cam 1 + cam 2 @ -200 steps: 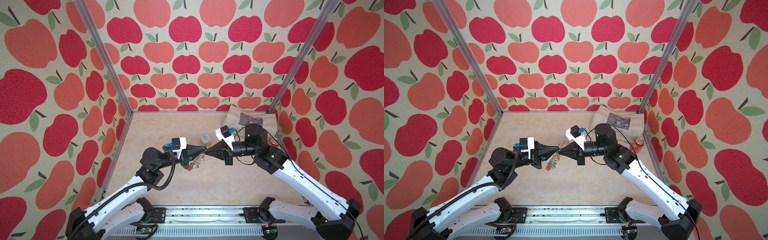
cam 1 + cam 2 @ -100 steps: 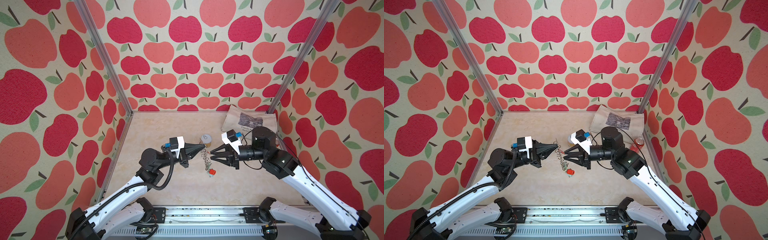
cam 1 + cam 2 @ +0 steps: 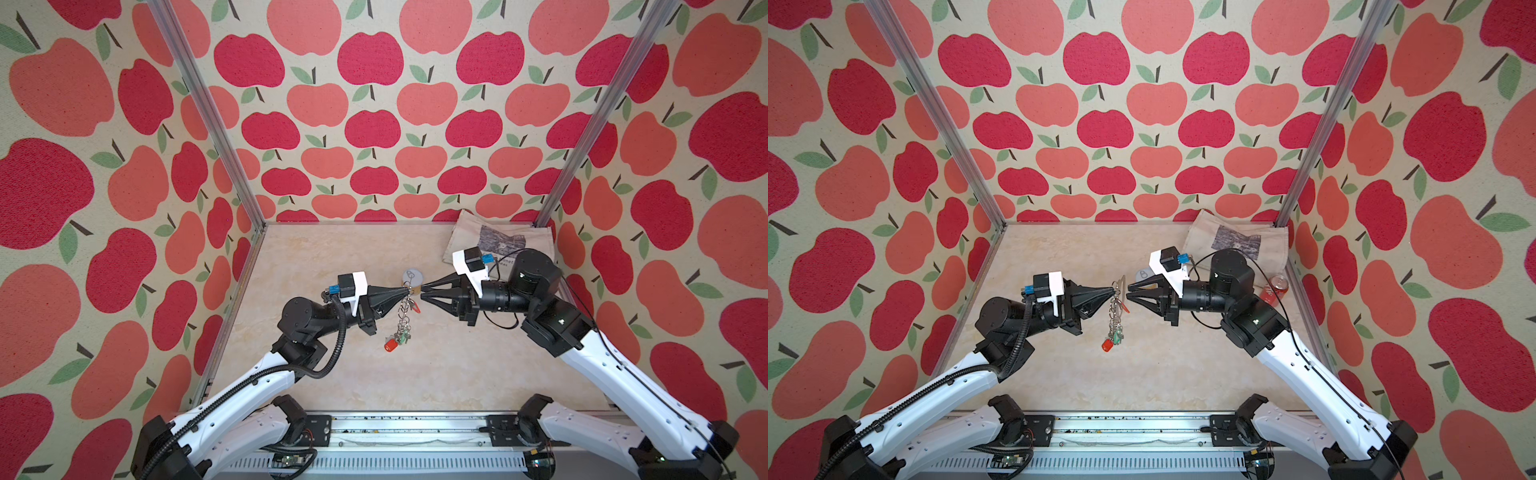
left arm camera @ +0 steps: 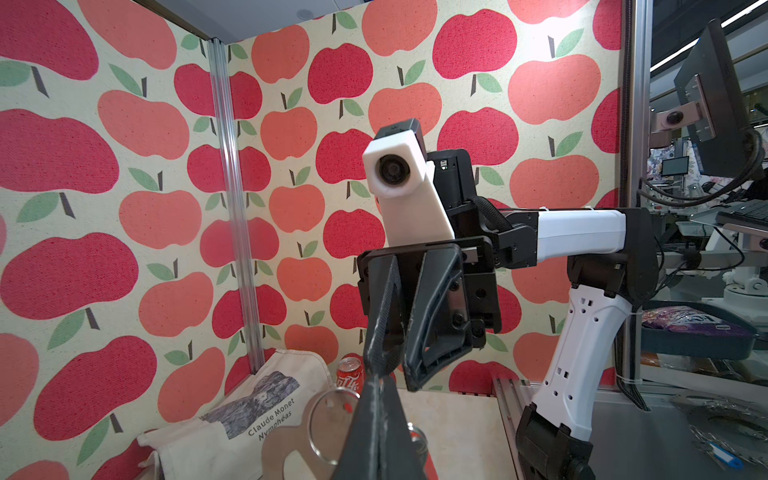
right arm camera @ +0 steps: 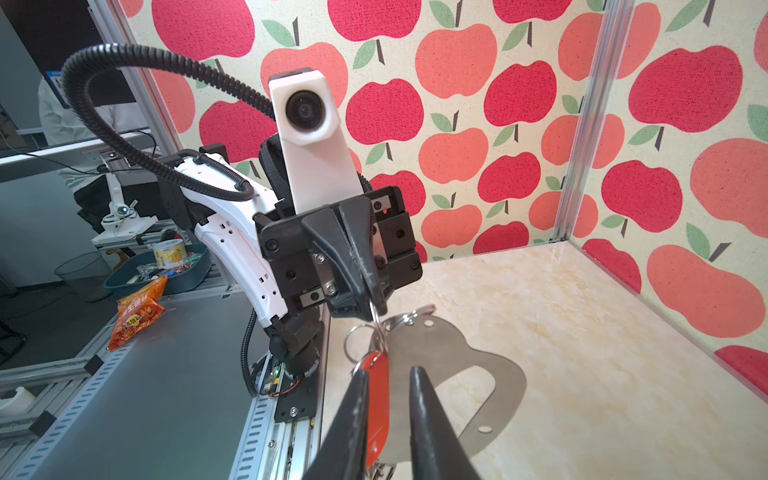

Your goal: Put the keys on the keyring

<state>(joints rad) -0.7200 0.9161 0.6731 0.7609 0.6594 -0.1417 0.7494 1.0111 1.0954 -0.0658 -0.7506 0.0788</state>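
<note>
The keyring (image 5: 449,374) is a flat grey plate with a handle slot, hanging in the air at mid-table. My left gripper (image 3: 406,291) is shut on a metal ring at the plate's top edge (image 5: 374,309). In both top views a chain of rings hangs down from there with the keys (image 3: 401,332), ending in a red tag (image 3: 1107,345) and a green tag (image 3: 1117,334). Another red tag (image 5: 377,399) hangs just in front of my right gripper (image 5: 388,370), whose fingers stand a narrow gap apart, tip to tip with the left one (image 3: 1114,293).
A cream tote bag (image 3: 498,241) with a printed picture lies at the back right. A red cola can (image 3: 1277,286) stands by the right wall. A small tin can (image 3: 411,277) stands on the table just behind the gripper tips. Patterned walls close three sides.
The right gripper opened, drew back from the left tip, then came forward again with its fingers narrower. The hanging keys dropped free and swung left. The left gripper stayed shut.
</note>
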